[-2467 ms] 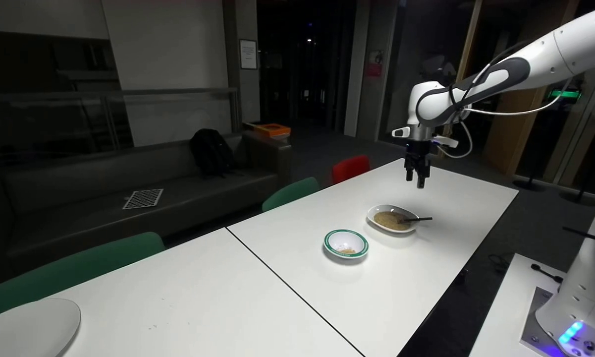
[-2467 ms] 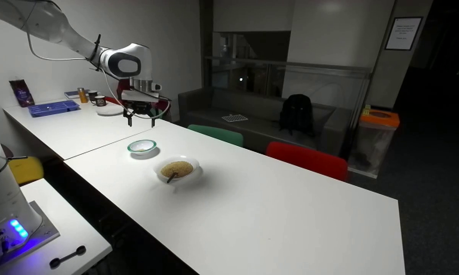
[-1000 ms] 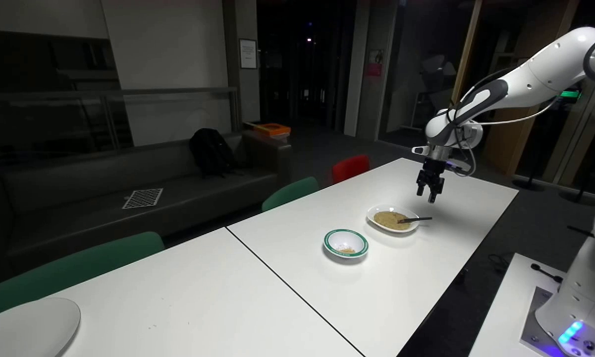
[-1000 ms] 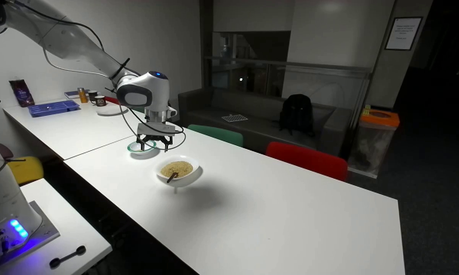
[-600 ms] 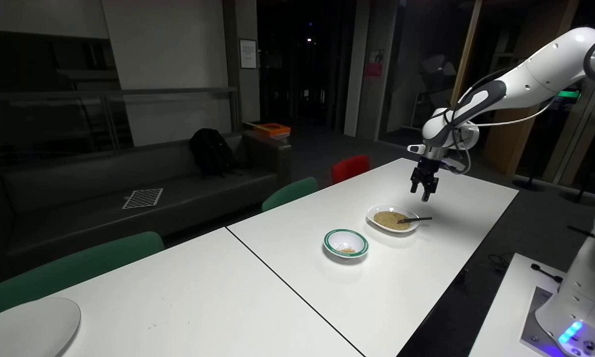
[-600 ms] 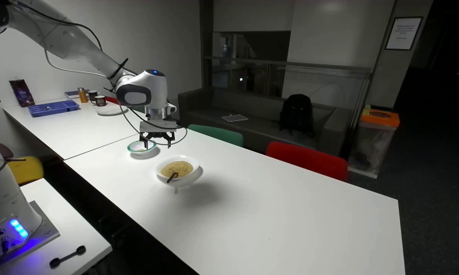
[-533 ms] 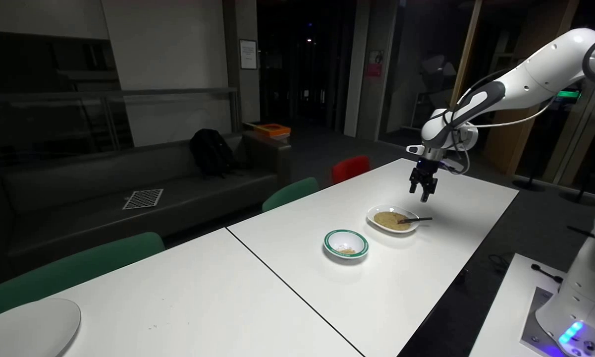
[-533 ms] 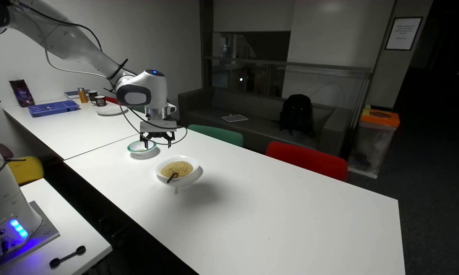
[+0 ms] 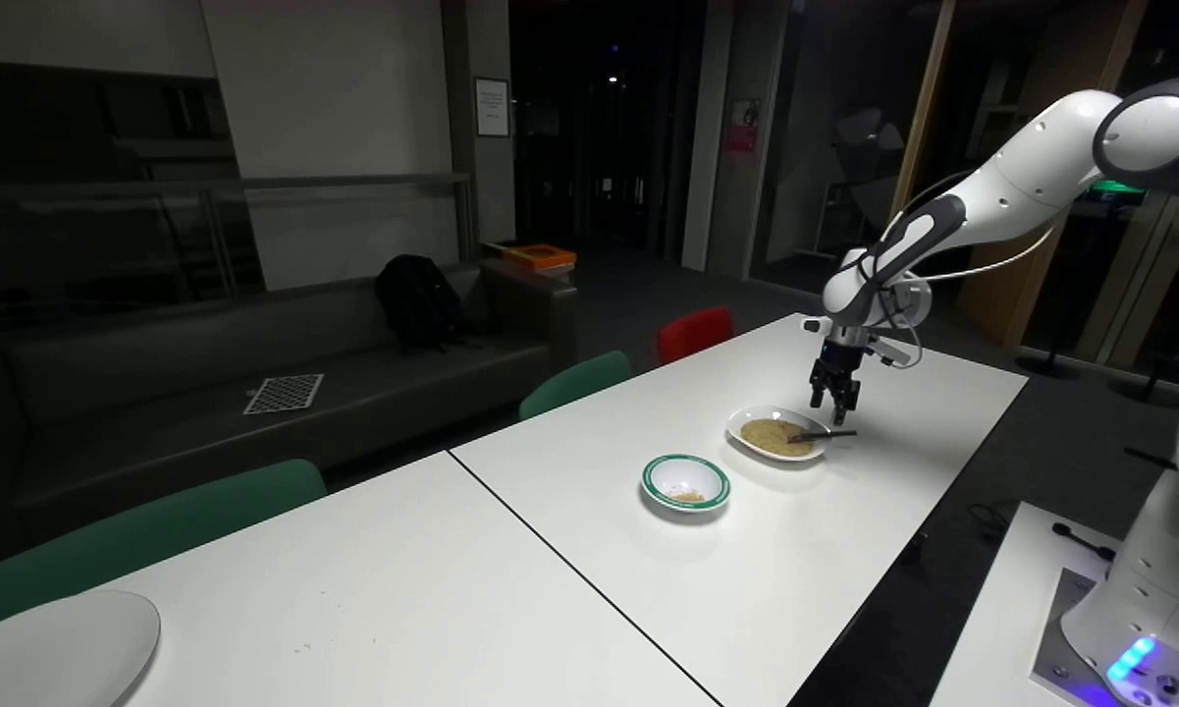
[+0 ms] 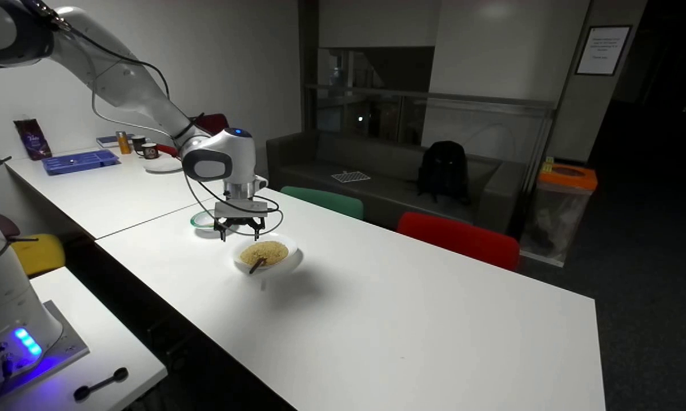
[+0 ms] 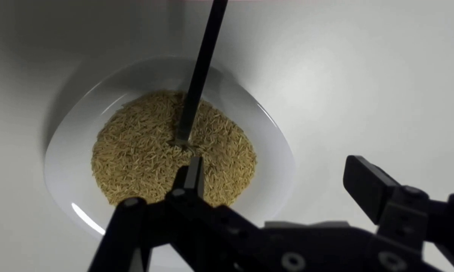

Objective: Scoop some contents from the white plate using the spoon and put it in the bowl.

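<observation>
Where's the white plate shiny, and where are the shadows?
In the wrist view, a bright streak on the white plate, lower left, and a shadow on the table, upper left; in an exterior view, a fuzzy shadow near the white plate; in both exterior views, the sofa looks dim.

the sofa (image 10: 354,149) is dim, the table (image 10: 434,319) bright; glare streaks the plate (image 11: 70,162); the sign (image 10: 604,50) seems blurred.

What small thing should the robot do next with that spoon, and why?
I'd say ease the jaws toward the spoon handle until it lies between them, ready to grip. They stand open, and in the wrist view the spoon handle lies beyond them, reaching out from the brown grain in the white plate.
</observation>
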